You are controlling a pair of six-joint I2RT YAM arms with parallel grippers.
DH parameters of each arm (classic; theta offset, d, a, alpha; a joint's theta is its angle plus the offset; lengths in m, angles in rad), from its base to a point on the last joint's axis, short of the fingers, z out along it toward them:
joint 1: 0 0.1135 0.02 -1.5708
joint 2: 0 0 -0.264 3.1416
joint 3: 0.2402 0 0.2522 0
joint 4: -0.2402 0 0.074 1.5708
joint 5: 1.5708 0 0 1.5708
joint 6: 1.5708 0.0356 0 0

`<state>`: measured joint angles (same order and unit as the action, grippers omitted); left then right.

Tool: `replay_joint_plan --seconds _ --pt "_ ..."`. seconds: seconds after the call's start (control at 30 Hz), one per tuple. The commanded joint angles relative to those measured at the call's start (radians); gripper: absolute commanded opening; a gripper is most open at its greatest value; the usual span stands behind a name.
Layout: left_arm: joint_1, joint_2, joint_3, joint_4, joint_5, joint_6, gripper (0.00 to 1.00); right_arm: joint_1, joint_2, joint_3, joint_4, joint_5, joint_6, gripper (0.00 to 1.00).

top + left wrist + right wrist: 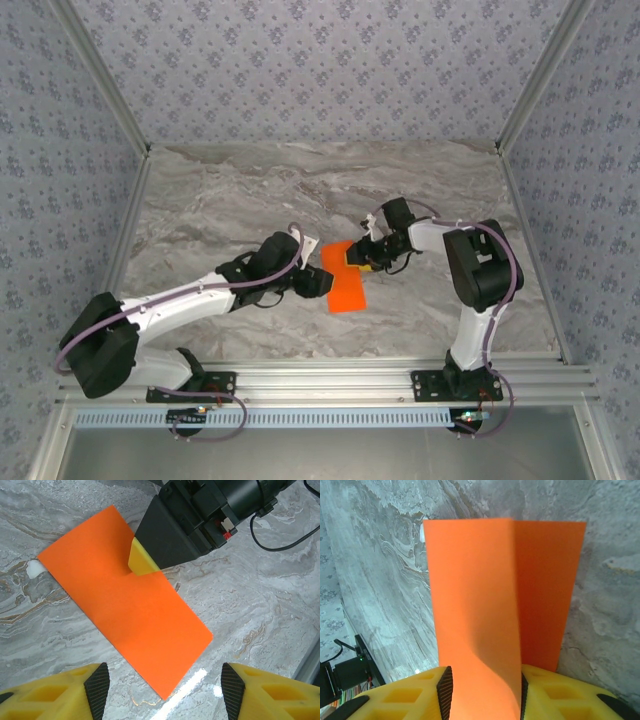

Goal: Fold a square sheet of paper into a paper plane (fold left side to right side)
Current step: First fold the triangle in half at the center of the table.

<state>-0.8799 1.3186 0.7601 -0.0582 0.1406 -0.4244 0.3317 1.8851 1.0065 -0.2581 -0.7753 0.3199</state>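
Note:
The square sheet of paper (345, 283), bright orange-red, lies on the grey marbled table folded over into a long rectangle. In the right wrist view its upper layer (470, 590) sits offset from the lower layer (550, 590) and curls up at the near end. My right gripper (485, 695) is closing on that curled flap, with a pad on each side. One yellow finger (142, 557) of it rests at the paper's edge. My left gripper (165, 695) hovers open just off the sheet's near corner (167, 692), holding nothing. The paper plane is not yet finished.
A small white speck (34, 569) lies on the tabletop (220, 210) at one corner of the sheet. Aluminium frame rails (330, 370) run along the near edge, and patterned walls stand on three sides. Both arms meet at the table's middle.

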Motion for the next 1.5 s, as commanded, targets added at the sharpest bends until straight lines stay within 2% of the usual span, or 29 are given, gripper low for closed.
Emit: replay_joint_plan --seconds 0.0,0.1,0.27,0.47,0.7,0.93,1.17,1.47 --pt "-0.014 -0.034 -0.006 -0.008 -0.008 0.038 0.63 -0.006 0.019 0.003 0.009 0.027 -0.025 0.36" --pt "-0.028 -0.041 -0.005 -0.007 -0.007 0.057 0.64 -0.013 -0.006 -0.002 0.017 -0.01 0.003 0.24" --pt "-0.068 -0.051 0.012 -0.02 -0.02 0.09 0.66 -0.023 -0.059 0.019 -0.056 -0.033 0.04 0.15" --pt "-0.137 0.012 0.078 -0.083 -0.062 0.113 0.68 -0.023 -0.06 0.055 -0.182 -0.053 0.086 0.15" --pt "-0.244 0.19 0.213 -0.178 -0.135 0.088 0.69 -0.024 -0.058 0.052 -0.183 -0.068 0.147 0.14" --pt "-0.326 0.349 0.358 -0.29 -0.229 0.001 0.71 -0.03 -0.057 0.074 -0.197 -0.09 0.173 0.11" --pt "-0.362 0.466 0.474 -0.376 -0.332 -0.066 0.73 -0.031 -0.051 0.084 -0.205 -0.091 0.175 0.1" --pt "-0.416 0.62 0.654 -0.572 -0.51 -0.117 0.73 -0.029 -0.05 0.08 -0.2 -0.093 0.182 0.1"
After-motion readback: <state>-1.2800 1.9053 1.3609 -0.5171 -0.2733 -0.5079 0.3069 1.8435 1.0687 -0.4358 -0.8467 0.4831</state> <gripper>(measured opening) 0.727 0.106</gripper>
